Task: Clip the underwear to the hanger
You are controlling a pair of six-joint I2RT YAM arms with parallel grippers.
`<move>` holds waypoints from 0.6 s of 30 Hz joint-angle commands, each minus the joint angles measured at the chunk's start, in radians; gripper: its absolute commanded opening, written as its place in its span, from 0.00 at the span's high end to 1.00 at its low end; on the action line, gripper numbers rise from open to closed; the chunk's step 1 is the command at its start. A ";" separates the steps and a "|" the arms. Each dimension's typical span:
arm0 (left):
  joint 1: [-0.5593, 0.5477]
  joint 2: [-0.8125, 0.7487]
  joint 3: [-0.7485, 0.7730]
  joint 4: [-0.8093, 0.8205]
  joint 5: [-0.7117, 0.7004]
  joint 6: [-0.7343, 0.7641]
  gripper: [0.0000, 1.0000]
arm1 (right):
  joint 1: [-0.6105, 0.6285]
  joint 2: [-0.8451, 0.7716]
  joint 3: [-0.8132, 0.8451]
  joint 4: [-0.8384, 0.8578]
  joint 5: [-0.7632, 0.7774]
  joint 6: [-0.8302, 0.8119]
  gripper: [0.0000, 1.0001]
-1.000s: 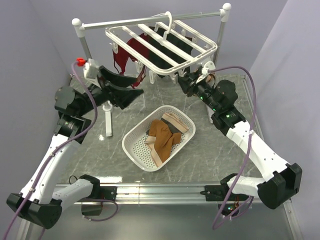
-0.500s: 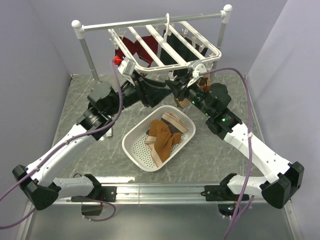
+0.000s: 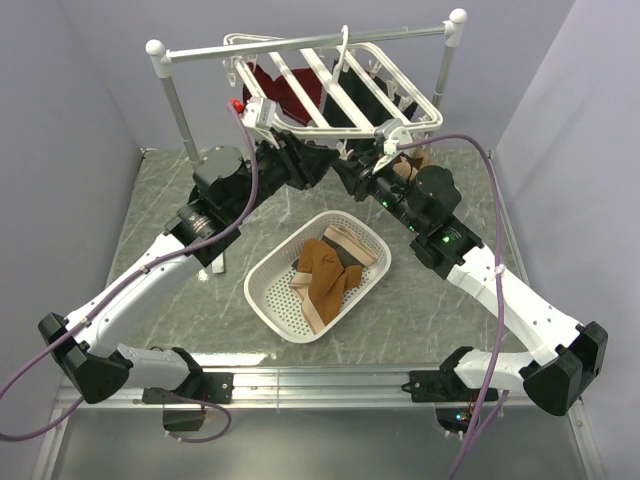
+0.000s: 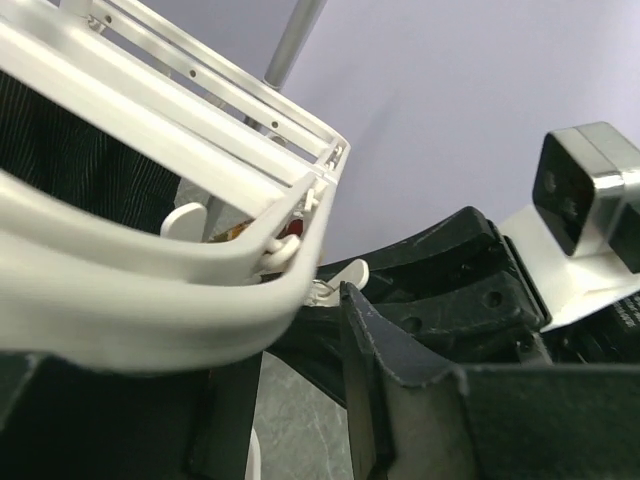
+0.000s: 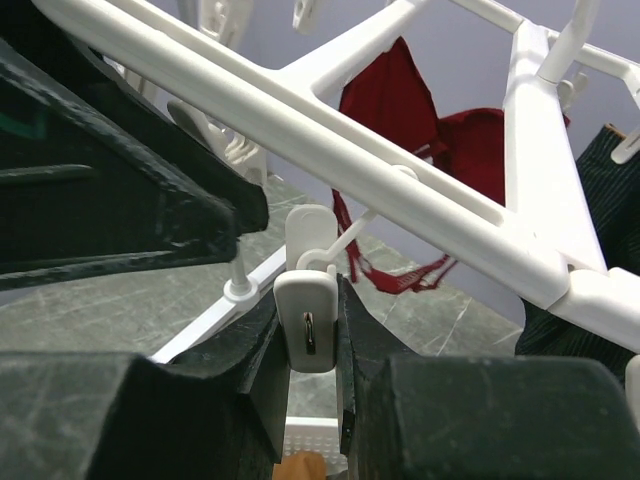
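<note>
The rust-brown underwear (image 3: 322,275) lies in the white basket (image 3: 262,292), untouched by either gripper. The white hanger (image 3: 330,85) hangs from the grey rail (image 3: 300,42). My right gripper (image 5: 312,335) is shut on one of its small white clips (image 5: 312,315), just under the front edge. My left gripper (image 4: 300,330) sits under the hanger's near rim (image 4: 150,300). Its jaws are partly apart, with the table showing between them. The rim crosses over one finger (image 4: 400,400); I cannot tell whether they touch. From above, both grippers (image 3: 325,165) (image 3: 350,175) meet below the frame.
A dark red garment (image 3: 275,92) and a dark striped garment (image 4: 70,150) hang from the hanger. Pale beige pieces (image 3: 350,243) share the basket with the underwear. The rack's white foot lies flat on the marbled table at the left.
My left arm has swung right to the hanger's front edge, its jaws narrowing. The hanger has shifted and levelled. The right gripper keeps its grip.
</note>
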 commanded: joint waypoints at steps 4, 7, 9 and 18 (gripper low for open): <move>-0.005 0.033 0.063 0.003 -0.033 -0.028 0.60 | 0.031 -0.001 0.032 -0.021 -0.044 0.004 1.00; -0.005 0.039 0.061 0.005 -0.046 -0.039 0.61 | 0.034 -0.003 0.028 -0.021 -0.044 0.001 1.00; -0.006 0.045 0.064 0.006 -0.047 -0.051 0.62 | 0.038 -0.003 0.031 -0.024 -0.042 -0.002 1.00; -0.008 -0.036 -0.094 0.213 -0.077 -0.099 0.55 | 0.049 0.021 0.051 -0.038 0.020 0.066 1.00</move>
